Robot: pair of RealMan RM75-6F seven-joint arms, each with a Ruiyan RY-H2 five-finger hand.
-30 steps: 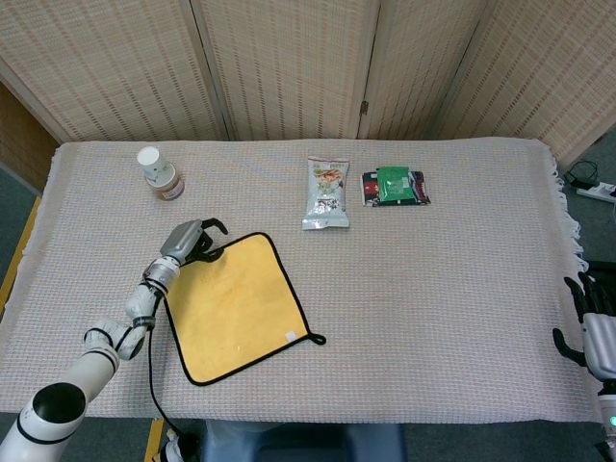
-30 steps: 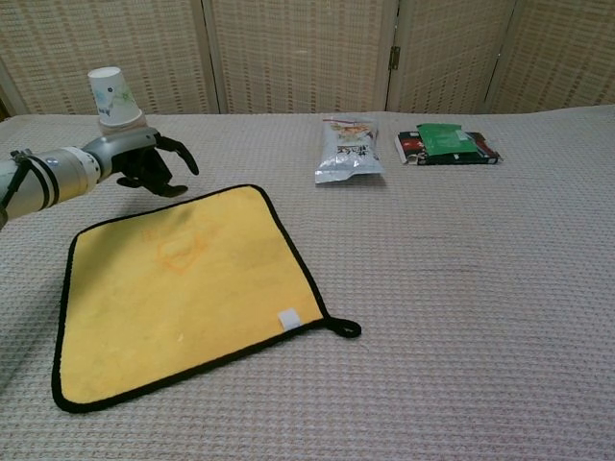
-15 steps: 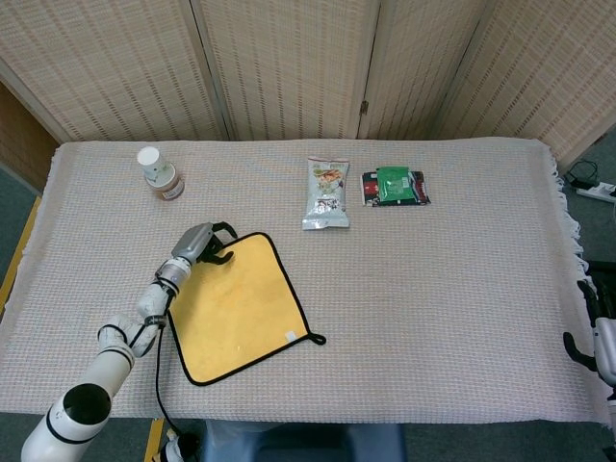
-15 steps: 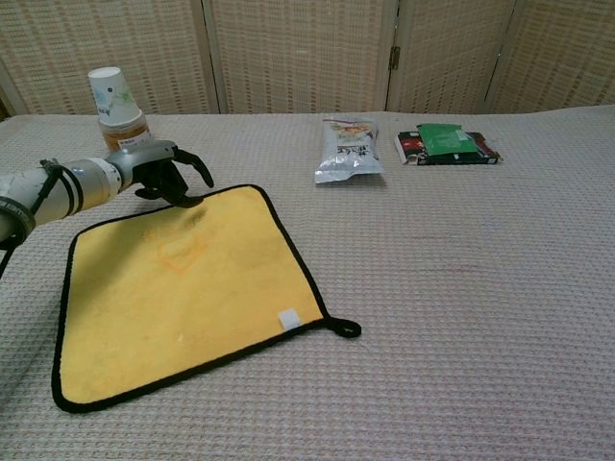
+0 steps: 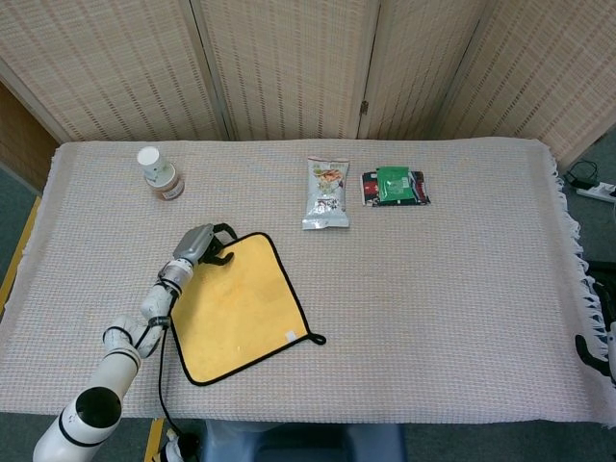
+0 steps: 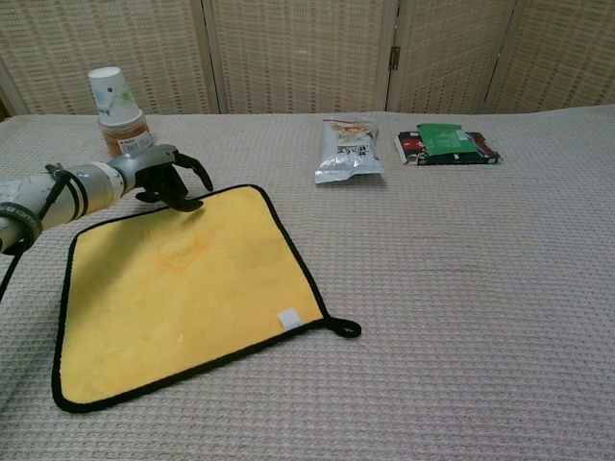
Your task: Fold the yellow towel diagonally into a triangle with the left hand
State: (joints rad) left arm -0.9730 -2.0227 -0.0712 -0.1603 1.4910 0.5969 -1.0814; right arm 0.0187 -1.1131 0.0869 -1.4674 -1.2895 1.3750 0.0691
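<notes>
Yellow towel (image 5: 238, 306) lay flat and unfolded at lower left of the head view, black-edged, with its hanging loop at the lower right corner. Left hand (image 5: 200, 244) sat at the towel's far edge, nearer the upper right corner, fingers curled downward over the hem. Right hand (image 5: 604, 345) showed only as a sliver at the lower right frame edge; its state could not be told. A paper cup (image 5: 149, 162) stood at upper left; a snack bag (image 5: 326, 192) and a green packet (image 5: 395, 185) lay at upper centre.

Chest view: towel (image 6: 183, 288) filled the lower left, all four corners down. Left hand (image 6: 163, 177) hovered at or on the far edge, fingers arched and apart, tips near the black trim; nothing looked lifted.

Judgement: the fold had not begun, and grasping a corner and carrying it across diagonally remained. Whether the fingertips actually touched cloth was hard to make out.
</notes>
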